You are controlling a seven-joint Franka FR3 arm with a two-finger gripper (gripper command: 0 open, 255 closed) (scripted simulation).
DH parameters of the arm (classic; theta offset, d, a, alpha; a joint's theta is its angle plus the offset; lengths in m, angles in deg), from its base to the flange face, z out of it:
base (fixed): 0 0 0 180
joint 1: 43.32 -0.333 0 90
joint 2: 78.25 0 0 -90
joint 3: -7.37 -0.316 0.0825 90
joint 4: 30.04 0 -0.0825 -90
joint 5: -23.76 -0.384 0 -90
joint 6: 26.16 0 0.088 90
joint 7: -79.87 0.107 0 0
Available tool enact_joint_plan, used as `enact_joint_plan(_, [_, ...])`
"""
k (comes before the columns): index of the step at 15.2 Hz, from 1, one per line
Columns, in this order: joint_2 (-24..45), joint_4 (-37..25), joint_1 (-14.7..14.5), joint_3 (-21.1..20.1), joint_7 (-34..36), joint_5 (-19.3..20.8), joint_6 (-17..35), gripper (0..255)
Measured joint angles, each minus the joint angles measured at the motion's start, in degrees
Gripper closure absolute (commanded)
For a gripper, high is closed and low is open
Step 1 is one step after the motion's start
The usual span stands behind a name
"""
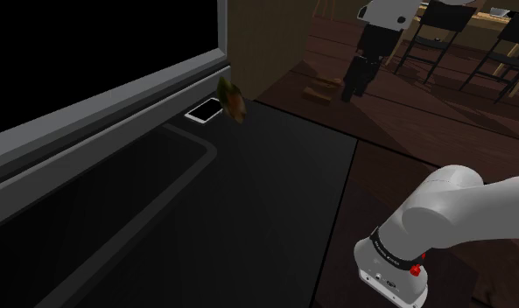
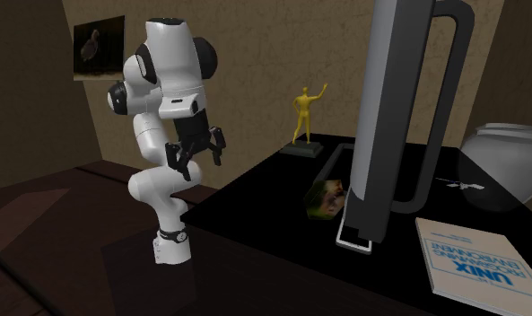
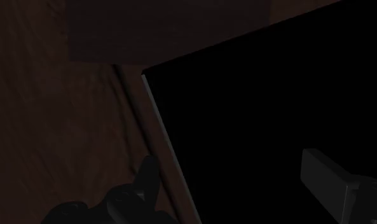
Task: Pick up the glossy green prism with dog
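Note:
The green prism (image 1: 233, 101) carries a brownish dog picture and lies on the black tabletop (image 1: 275, 201), right beside the foot of a tall grey screen stand. In the second exterior view the prism (image 2: 327, 197) rests a little apart from that stand's base (image 2: 355, 235). My gripper (image 2: 198, 148) hangs in the air off the table's near edge, well away from the prism, its fingers apart and holding nothing. In the wrist view the gripper (image 3: 238, 188) hovers over the table's edge with one finger (image 3: 147, 180) above the brown floor and the other (image 3: 327, 181) above the black top.
A large grey-framed screen (image 1: 100, 105) stands along the table's back. A yellow figurine (image 2: 301, 115), a white book (image 2: 473, 263) and a white bowl (image 2: 515, 162) also sit on the table. Dark chairs (image 1: 441, 39) stand on the wooden floor beyond.

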Motion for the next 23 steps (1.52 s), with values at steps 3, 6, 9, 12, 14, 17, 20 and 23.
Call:
enact_joint_plan(3, [1.5, -0.6, -0.5, -1.1, 0.5, -0.4, 1.6, 0])
enact_joint_plan(6, [5.5, -2.4, -1.6, -3.7, 1.8, -1.1, 5.3, 0])
enact_joint_plan(9, [9.9, -5.4, -2.6, -6.3, 3.2, -1.3, 8.5, 0])
enact_joint_plan(12, [13.9, -7.8, -3.6, -9.1, 5.0, -1.2, 11.6, 0])
enact_joint_plan(14, [17.6, -10.7, -4.0, -10.6, 5.8, -0.6, 13.5, 0])
enact_joint_plan(17, [22.6, -14.6, -4.7, -13.3, 7.7, 0.5, 16.1, 0])
enact_joint_plan(20, [27.8, -18.9, -5.3, -15.9, 9.7, 2.3, 18.3, 0])
enact_joint_plan(23, [33.2, -24.0, -5.9, -18.2, 11.8, 4.9, 19.7, 0])
